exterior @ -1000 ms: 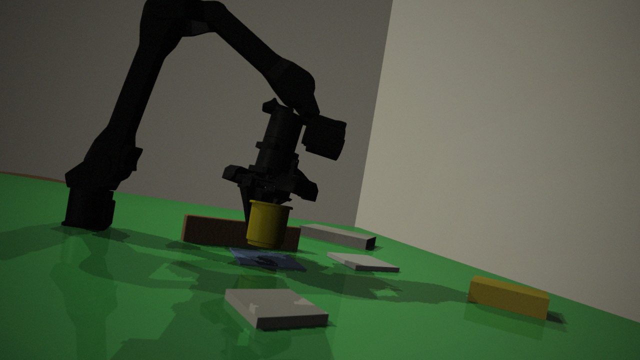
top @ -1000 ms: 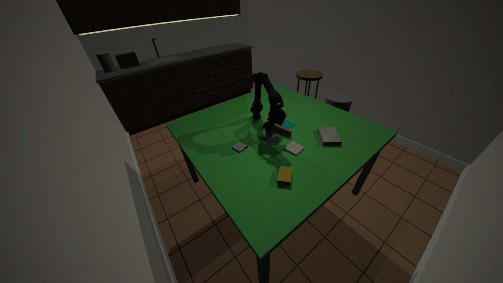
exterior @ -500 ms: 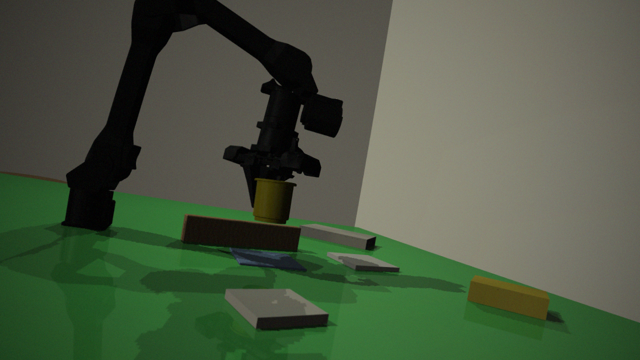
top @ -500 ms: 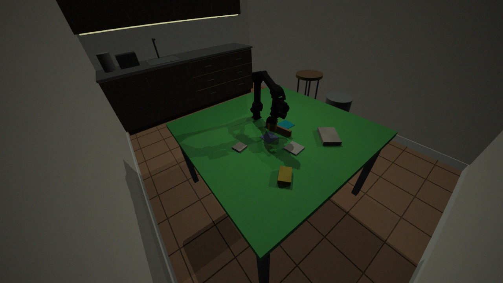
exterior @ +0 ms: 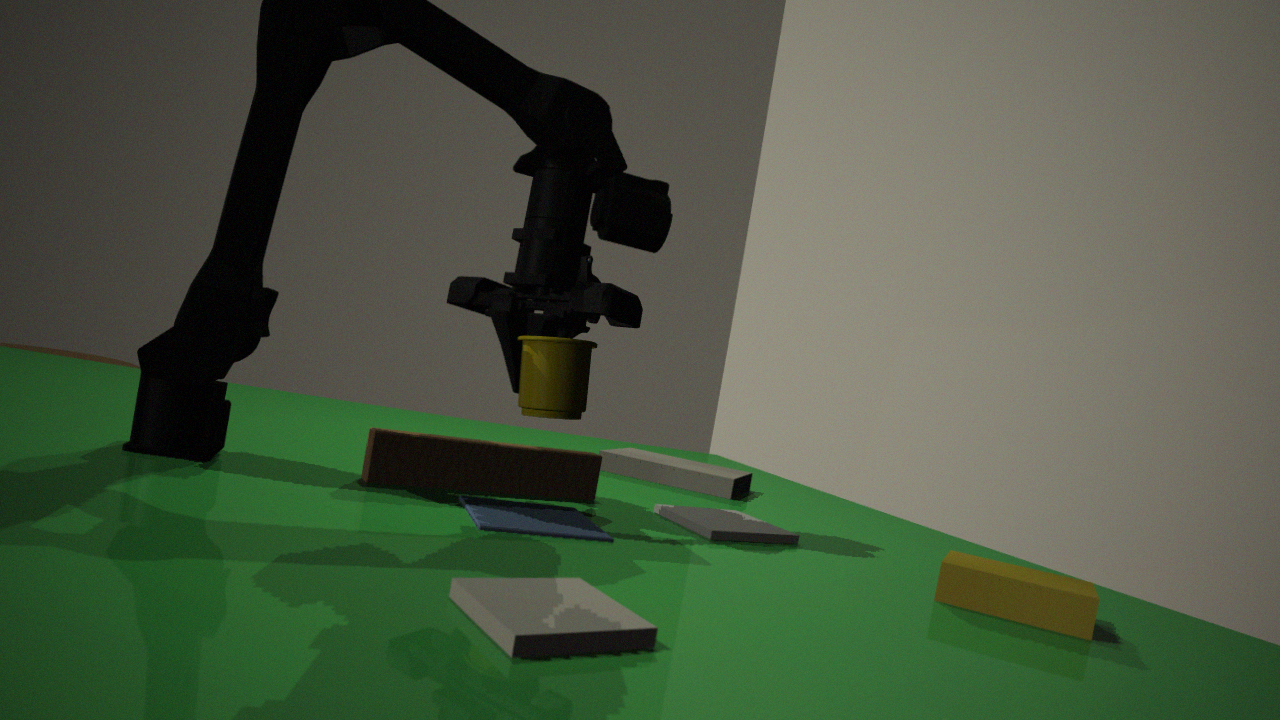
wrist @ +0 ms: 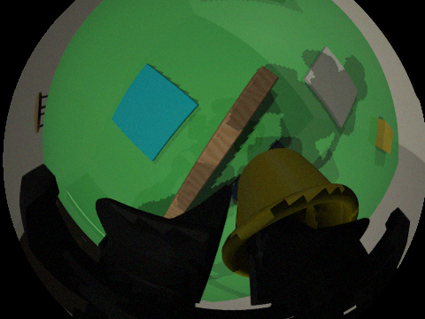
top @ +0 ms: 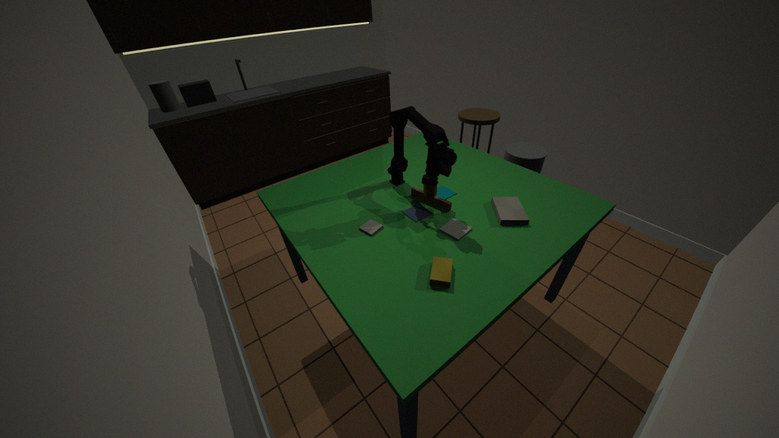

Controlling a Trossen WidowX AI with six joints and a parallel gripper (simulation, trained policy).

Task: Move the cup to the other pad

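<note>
A square green table (top: 403, 348) (exterior: 805, 644) (wrist: 133, 27) with dark legs carries everything else described here. On it stands a black six-joint robot arm (top: 399, 141) (exterior: 474, 62), bent over at the top, its end section reaching down. At that end the black parallel-jaw gripper (top: 429, 187) (exterior: 547, 385) (wrist: 237, 192) is closed on the cup's wall. A flat pale grey box (top: 509, 209) (exterior: 675, 471) lies well apart from the arm. A long, narrow brown wooden bar (top: 441, 204) (exterior: 478, 467) (wrist: 226, 137) stands on its long edge between two flat square pads: a bright cyan pad (top: 446, 193) (wrist: 155, 111) on one side and a dark blue pad (top: 417, 213) (exterior: 535, 519) (wrist: 277, 145) on the other. A yellow rectangular block (top: 441, 271) (exterior: 1015, 595) (wrist: 383, 136) lies farther out. A thin grey square slab (top: 456, 229) (exterior: 726, 524) (wrist: 332, 86) lies near the dark blue pad, and a smaller off-white slab (top: 371, 227) (exterior: 552, 613) lies across from it. The small round yellow cup (top: 429, 190) (exterior: 554, 377) (wrist: 274, 186) is held off the table, roughly upright with its rim up, above the level of the wooden bar and touching neither pad; its contents cannot be made out

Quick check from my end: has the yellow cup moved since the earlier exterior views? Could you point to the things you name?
Yes. The cup (top: 430, 189) (exterior: 554, 377) (wrist: 283, 190) has risen: its base now clears the wooden bar's (top: 431, 199) (exterior: 481, 466) (wrist: 221, 142) top edge.
</note>
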